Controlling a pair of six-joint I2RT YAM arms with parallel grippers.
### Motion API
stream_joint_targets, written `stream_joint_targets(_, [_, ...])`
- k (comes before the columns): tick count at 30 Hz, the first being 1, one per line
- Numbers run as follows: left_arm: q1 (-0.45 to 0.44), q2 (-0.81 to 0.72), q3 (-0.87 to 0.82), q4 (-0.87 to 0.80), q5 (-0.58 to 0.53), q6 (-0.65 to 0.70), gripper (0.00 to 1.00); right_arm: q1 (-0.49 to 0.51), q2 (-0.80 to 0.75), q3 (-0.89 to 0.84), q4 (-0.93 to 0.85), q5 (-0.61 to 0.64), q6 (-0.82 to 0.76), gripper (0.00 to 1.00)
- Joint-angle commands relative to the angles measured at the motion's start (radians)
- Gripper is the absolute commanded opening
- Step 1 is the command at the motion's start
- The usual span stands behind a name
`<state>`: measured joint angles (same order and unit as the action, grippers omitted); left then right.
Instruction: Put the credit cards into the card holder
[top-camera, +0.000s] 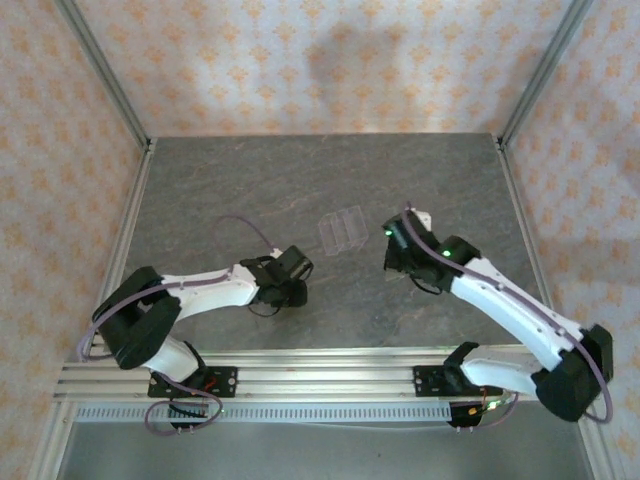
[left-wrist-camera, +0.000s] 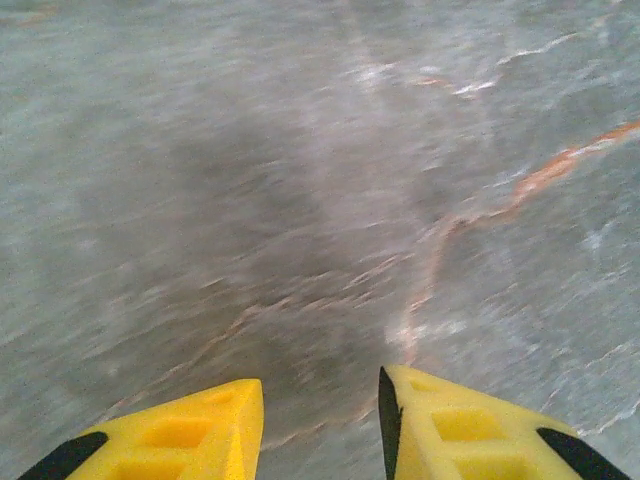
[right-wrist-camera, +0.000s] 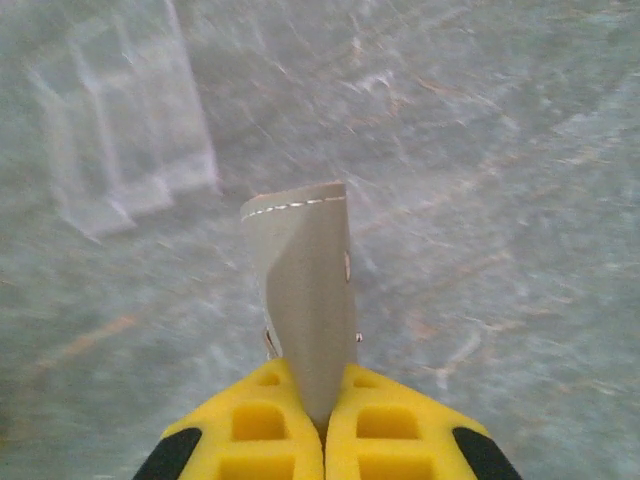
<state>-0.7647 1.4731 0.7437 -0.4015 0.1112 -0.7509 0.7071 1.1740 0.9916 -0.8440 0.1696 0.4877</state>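
Grey marbled table (top-camera: 300, 180), card holder (right-wrist-camera: 300, 290) gripped.
Right end effector (right-wrist-camera: 322, 400) pinches the tan card holder near a clear slotted stand (right-wrist-camera: 120, 150); left end effector (left-wrist-camera: 320, 405) gapes narrowly, empty.

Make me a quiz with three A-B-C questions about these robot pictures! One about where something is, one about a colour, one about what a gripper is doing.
1. In the right wrist view, where is the clear stand from the card holder? A) lower right B) upper left C) straight below
2. What colour are the left gripper's fingers? A) green B) red C) yellow
3. What is the right gripper doing? A) shut on the card holder B) wide open C) holding the clear stand
Answers: 1 B, it lies up and left. 2 C, both show yellow. 3 A, the holder sticks out between its closed fingers.
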Motion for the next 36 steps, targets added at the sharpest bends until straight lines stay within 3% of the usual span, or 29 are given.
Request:
stream_joint_targets(1, [0.033, -0.114, -0.014, -0.120, -0.066, -0.011, 0.41, 0.089, 0.103, 0.068, -0.201, 0.260, 0.013, 0.00])
stream_joint_targets(6, [0.099, -0.265, -0.006, -0.264, -0.120, -0.024, 0.45, 0.185, 0.272, 0.146, -0.260, 0.374, 0.087, 0.00])
stream_joint_targets(13, [0.194, -0.431, -0.019, -0.358, -0.129, -0.033, 0.48, 0.311, 0.573, 0.237, -0.216, 0.376, 0.163, 0.00])
stream_joint_targets(20, [0.250, -0.511, -0.033, -0.408, -0.125, -0.041, 0.49, 0.377, 0.751, 0.372, -0.185, 0.322, 0.156, 0.19])
stream_joint_targets(25, [0.285, -0.552, -0.046, -0.416, -0.102, -0.038, 0.50, 0.382, 0.715, 0.349, -0.046, 0.183, 0.107, 0.41])
stream_joint_targets(29, [0.288, -0.537, -0.038, -0.397, -0.060, -0.005, 0.50, 0.376, 0.595, 0.286, 0.079, 0.074, 0.055, 0.55])
stream_joint_targets(33, [0.275, -0.465, -0.011, -0.325, 0.034, 0.053, 0.44, 0.319, 0.431, 0.183, 0.168, -0.029, 0.027, 0.58])
stream_joint_targets(36, [0.197, -0.396, 0.048, -0.280, 0.037, 0.077, 0.40, 0.231, 0.333, 0.081, 0.199, -0.071, 0.021, 0.51])
